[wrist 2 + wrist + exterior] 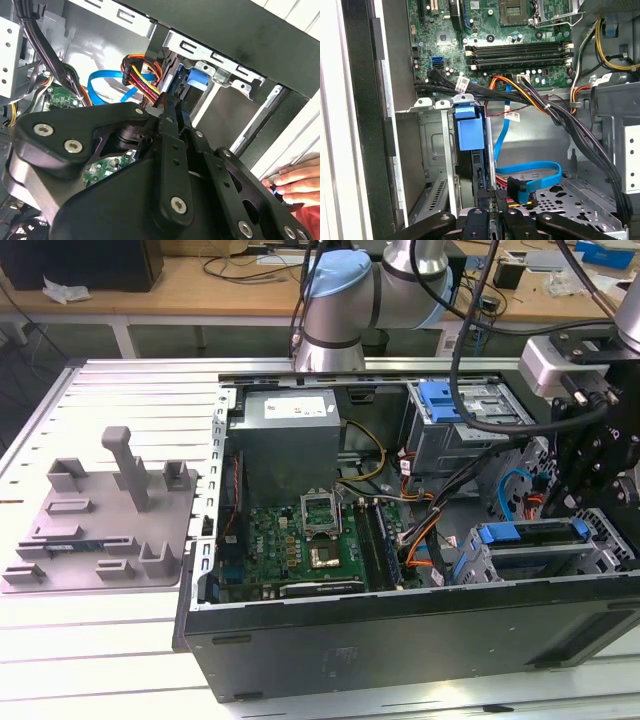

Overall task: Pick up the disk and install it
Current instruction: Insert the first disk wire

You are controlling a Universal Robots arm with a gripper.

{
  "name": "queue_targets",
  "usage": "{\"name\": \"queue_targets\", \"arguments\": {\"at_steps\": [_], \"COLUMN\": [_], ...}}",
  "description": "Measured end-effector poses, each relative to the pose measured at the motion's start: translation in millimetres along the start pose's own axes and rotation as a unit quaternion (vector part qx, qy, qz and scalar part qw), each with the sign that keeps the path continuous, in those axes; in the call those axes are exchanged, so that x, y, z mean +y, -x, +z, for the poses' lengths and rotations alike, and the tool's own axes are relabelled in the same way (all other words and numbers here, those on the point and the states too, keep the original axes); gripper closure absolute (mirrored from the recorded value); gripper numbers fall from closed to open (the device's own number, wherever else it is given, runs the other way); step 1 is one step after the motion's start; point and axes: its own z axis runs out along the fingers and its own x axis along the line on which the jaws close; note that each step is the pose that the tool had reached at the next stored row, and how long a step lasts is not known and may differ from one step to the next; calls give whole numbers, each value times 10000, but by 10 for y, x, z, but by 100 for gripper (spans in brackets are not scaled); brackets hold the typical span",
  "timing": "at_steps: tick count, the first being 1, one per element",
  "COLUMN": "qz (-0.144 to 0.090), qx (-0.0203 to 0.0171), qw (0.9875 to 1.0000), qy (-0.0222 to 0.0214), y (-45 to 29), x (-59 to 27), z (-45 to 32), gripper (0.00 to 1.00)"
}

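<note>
Seating cable connector on disk in drive cage, exterior view's near right; pressing with clenched gripper. Needing straight push, clearing cables.

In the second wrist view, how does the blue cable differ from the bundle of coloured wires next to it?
The blue cable is one flat ribbon of a single colour; the bundle of coloured wires is several thin round strands in red, yellow and orange. The blue cable bends in loose, wide folds, while the bundle of coloured wires stays packed in one tight curve. Both lie inside the computer case.
</note>
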Motion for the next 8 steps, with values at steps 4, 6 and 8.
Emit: {"name": "queue_targets", "arguments": {"at_steps": [4, 6, 8], "qz": [1, 1, 2], "qx": [-6, -8, -17], "qw": [10000, 10000, 10000], "qy": [44, 50, 53], "y": [-6, -8, -14], "x": [-37, -48, -49], "z": [2, 3, 2], "gripper": [83, 83, 83]}}
